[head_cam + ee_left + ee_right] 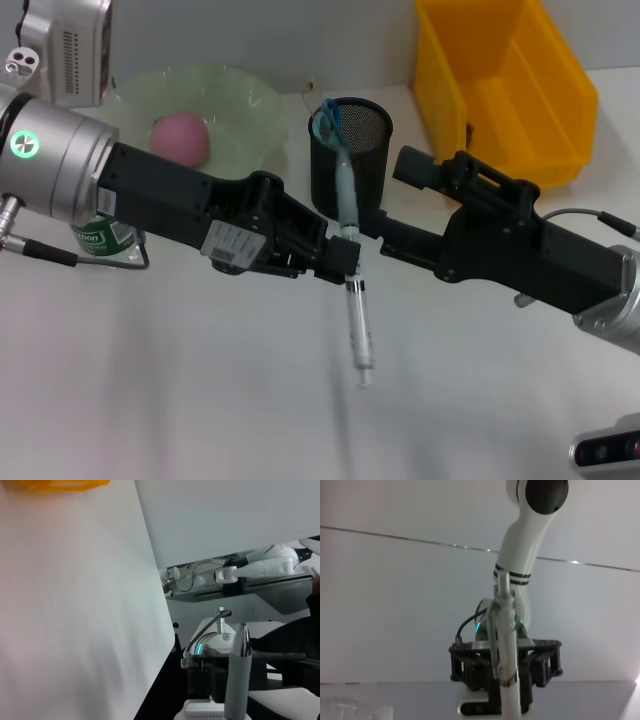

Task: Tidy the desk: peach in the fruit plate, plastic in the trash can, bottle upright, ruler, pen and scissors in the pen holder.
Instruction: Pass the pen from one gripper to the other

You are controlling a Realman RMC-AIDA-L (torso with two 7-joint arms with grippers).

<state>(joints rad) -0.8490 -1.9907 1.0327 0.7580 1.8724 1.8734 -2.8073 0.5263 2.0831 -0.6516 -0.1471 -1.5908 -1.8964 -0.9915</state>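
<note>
Spanning the whole head view, a plain white desk [180,400] is seen, backed by a white wall [250,30]. The left wrist view shows the desk edge, with other white machinery and cables in the room beyond it. The right wrist view shows a pale panelled wall behind the opposing arm.

A yellow bin [505,85] is placed at the far right of the desk. A pale green plate [250,110] is set at the far left, with the pink peach [181,138] inside it. A black mesh pen holder [352,155] stands between plate and bin, with blue scissors [325,122] in it. A green-labelled bottle [100,235] is partly hidden under the left arm.

The left gripper [340,258] is held over the desk centre, just in front of the holder, closed on a grey-white pen [352,290]. The pen is held nearly level, its far end near the holder rim, its near end free. The right gripper [390,235] is positioned just beside the pen, on the opposite side; its jaws are apart.
</note>
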